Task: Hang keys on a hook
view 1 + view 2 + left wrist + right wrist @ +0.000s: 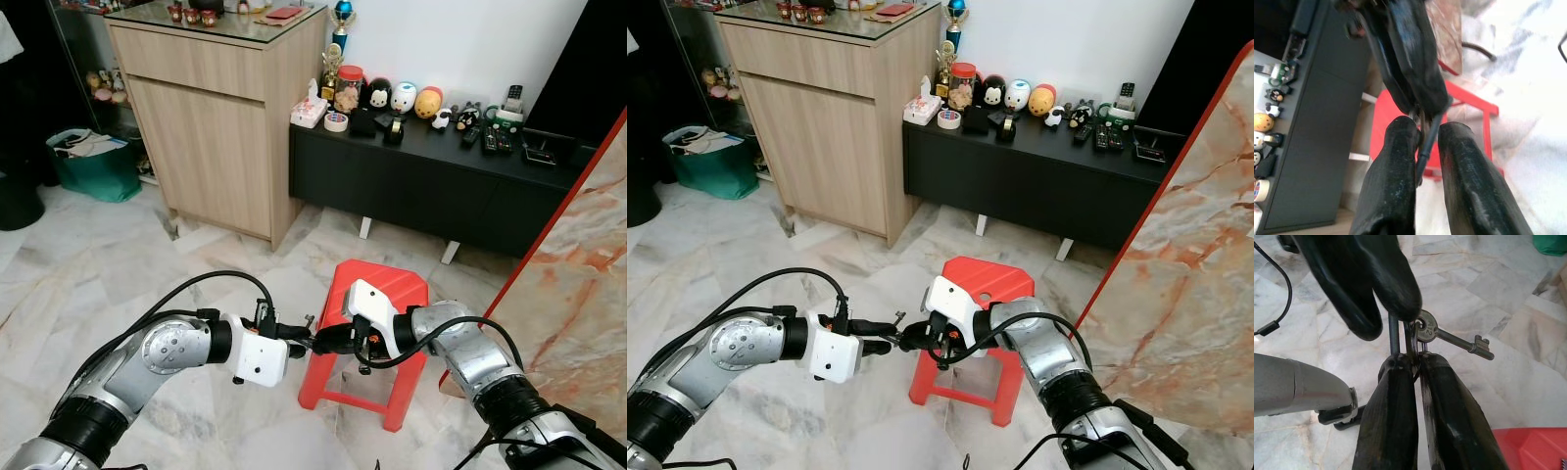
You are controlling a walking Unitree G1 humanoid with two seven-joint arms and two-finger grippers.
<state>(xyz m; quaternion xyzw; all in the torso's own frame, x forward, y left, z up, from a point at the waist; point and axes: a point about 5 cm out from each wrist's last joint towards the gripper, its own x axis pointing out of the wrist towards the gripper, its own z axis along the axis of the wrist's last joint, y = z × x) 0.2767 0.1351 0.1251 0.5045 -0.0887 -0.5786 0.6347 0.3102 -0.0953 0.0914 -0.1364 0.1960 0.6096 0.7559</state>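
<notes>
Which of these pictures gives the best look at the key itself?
The right wrist view: the key sticks out sharply above the right gripper. In the head views it is a tiny sliver; in the left wrist view, fingers hide it.

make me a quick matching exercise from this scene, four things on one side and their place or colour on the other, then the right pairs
Things:
1. keys
2. stool
3. wooden cabinet
4. toy figures

Places or colours:
A. red, on the floor just behind the grippers
B. lined up on top of the low black sideboard
C. pinched between the right gripper's fingertips
D. tall, standing left of the sideboard

Pairs: 1-C, 2-A, 3-D, 4-B
</notes>
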